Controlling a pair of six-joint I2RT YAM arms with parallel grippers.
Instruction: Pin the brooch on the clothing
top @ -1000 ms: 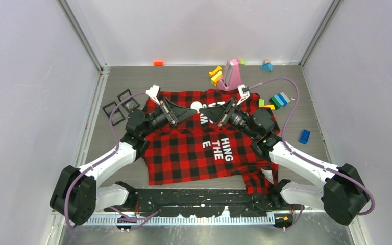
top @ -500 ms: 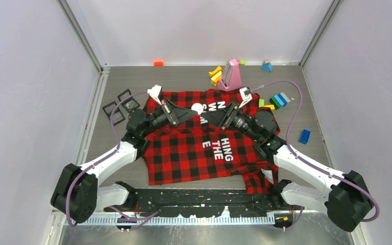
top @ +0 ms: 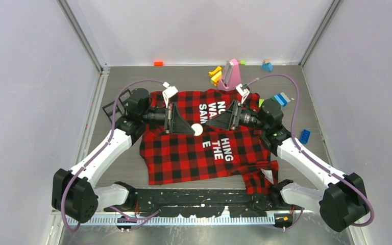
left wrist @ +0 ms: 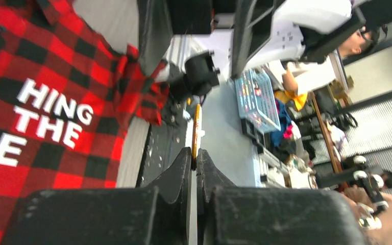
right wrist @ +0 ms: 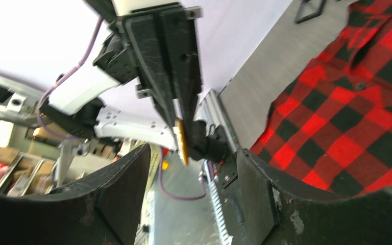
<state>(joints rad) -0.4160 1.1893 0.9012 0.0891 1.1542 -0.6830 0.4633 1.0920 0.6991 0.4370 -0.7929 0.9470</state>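
The clothing [top: 184, 153], a red-and-black check shirt with white lettering, lies flat mid-table and also shows in the left wrist view [left wrist: 41, 92] and the right wrist view [right wrist: 357, 117]. A small round white brooch [top: 197, 129] hangs well above the shirt. My left gripper [top: 192, 130] is shut on it. The left wrist view has the brooch [left wrist: 196, 133] edge-on, sticking out past the left gripper [left wrist: 194, 154]. My right gripper [top: 207, 122] faces it from the right, open and apart from it. In the right wrist view the brooch [right wrist: 182, 140] hangs beyond the open right gripper [right wrist: 194, 155].
A pink wedge-shaped object [top: 230, 74], yellow blocks [top: 215, 75] and a teal block [top: 267, 66] sit at the back. Coloured blocks [top: 279, 100] and a blue brick [top: 304, 136] lie right of the shirt. Black frames [top: 117, 104] lie left, an orange block [top: 158, 63] by the back wall.
The right gripper has opened and let go of the brooch. The left gripper has closed on it. Both wrists have turned and shifted a little toward the front, uncovering more of the lettering.
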